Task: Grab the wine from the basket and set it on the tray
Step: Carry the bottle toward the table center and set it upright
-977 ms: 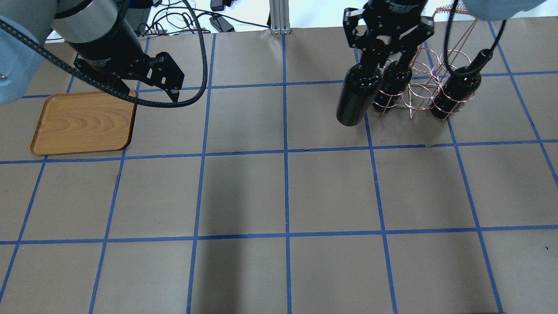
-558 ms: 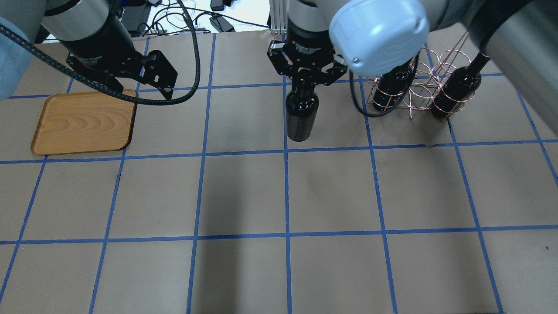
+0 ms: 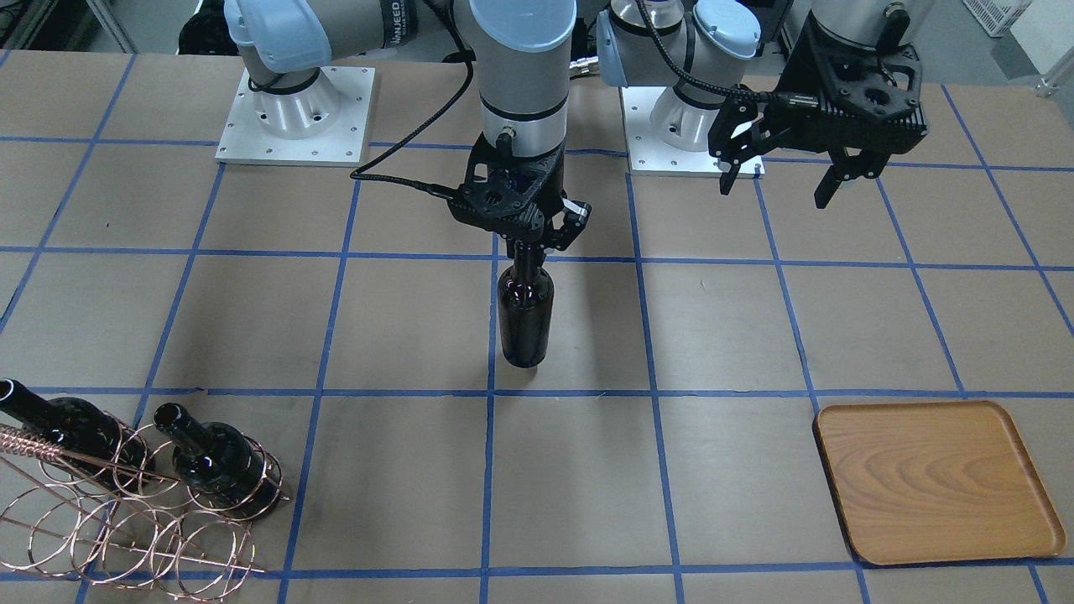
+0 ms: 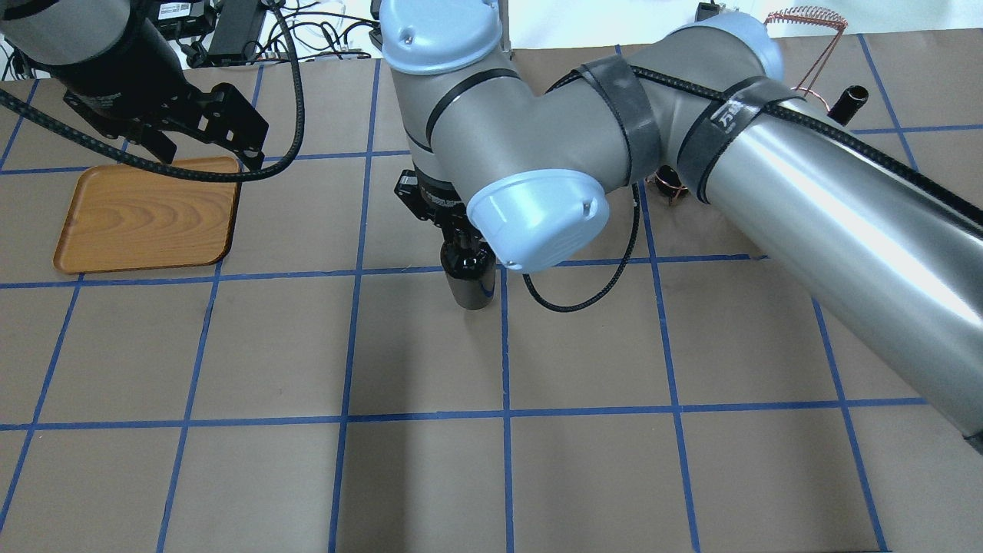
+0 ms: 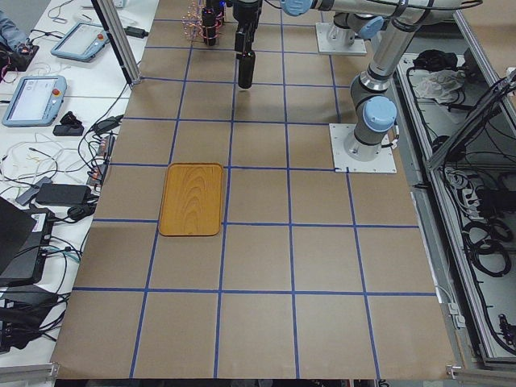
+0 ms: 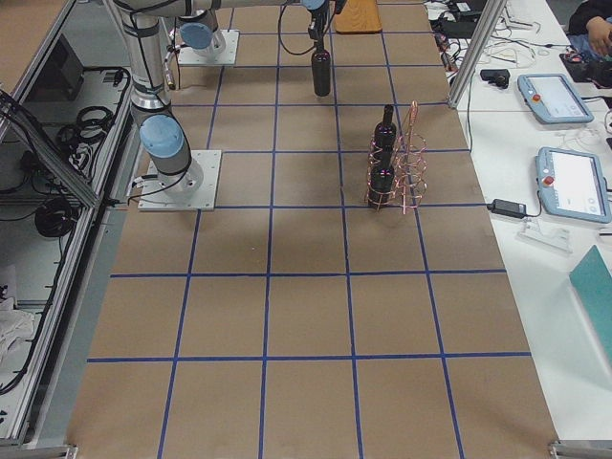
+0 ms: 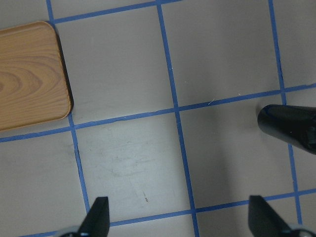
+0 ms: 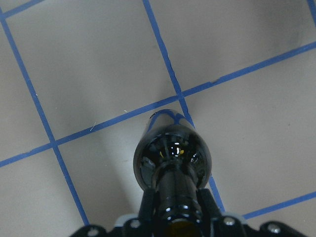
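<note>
A glossy near-black glass wine bottle (image 3: 525,312) is clamped upright by its neck in the downward-pointing right gripper (image 3: 527,246), the left gripper (image 3: 774,191) spread apart.

Tray (image 3: 931,478) far L, basket (image 3: 153,530) far R, wine (image 3: 525,315) btwn.

White lettering ending "ANJEED" stands on a black band (image 3: 401,15), well up from the right gripper (image 3: 526,246).
</note>
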{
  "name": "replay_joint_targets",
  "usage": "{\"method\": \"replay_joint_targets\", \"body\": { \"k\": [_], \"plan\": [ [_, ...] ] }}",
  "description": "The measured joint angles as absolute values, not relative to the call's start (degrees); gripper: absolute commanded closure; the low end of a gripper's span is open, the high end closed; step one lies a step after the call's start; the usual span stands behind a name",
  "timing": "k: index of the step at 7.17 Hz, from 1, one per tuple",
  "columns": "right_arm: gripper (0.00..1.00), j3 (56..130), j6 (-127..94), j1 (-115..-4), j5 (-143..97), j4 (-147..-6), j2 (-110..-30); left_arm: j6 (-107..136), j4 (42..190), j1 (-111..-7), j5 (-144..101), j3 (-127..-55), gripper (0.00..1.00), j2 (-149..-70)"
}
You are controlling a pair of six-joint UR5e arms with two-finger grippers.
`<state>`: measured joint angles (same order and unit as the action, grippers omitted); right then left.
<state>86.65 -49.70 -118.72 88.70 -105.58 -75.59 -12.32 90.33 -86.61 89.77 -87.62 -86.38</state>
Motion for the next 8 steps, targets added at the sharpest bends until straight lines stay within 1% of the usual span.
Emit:
{"method": "replay_joint_targets", "body": {
  "k": [3, 4, 5, 6, 8],
  "plan": [
    [1.0, 87.4, -53.1, -121.3, 87.7, -105.0, -75.4, -12.4, 90.3, -86.5, 89.6, -87.8, 0.0, -86.3],
    [0.66, 87.9, -53.4, -121.8, 87.1, -105.0, -75.4, -12.4, 90.2, -86.5, 89.5, -88.1, 0.0, -86.2],
    [0.1, 88.4, -53.5, -122.1, 86.9, -105.2, -75.4, -12.4, 90.1, -86.5, 89.4, -88.3, 0.0, -86.2],
    [0.0, 88.7, -53.5, -122.2, 86.8, -105.3, -75.5, -12.3, 90.1, -86.5, 89.4, -88.4, 0.0, -86.1],
    [0.0, 88.2, -53.3, -122.2, 86.8, -105.6, -76.0, -12.3, 90.2, -86.5, 89.6, -88.4, 0.0, -86.0]
  ]
}}
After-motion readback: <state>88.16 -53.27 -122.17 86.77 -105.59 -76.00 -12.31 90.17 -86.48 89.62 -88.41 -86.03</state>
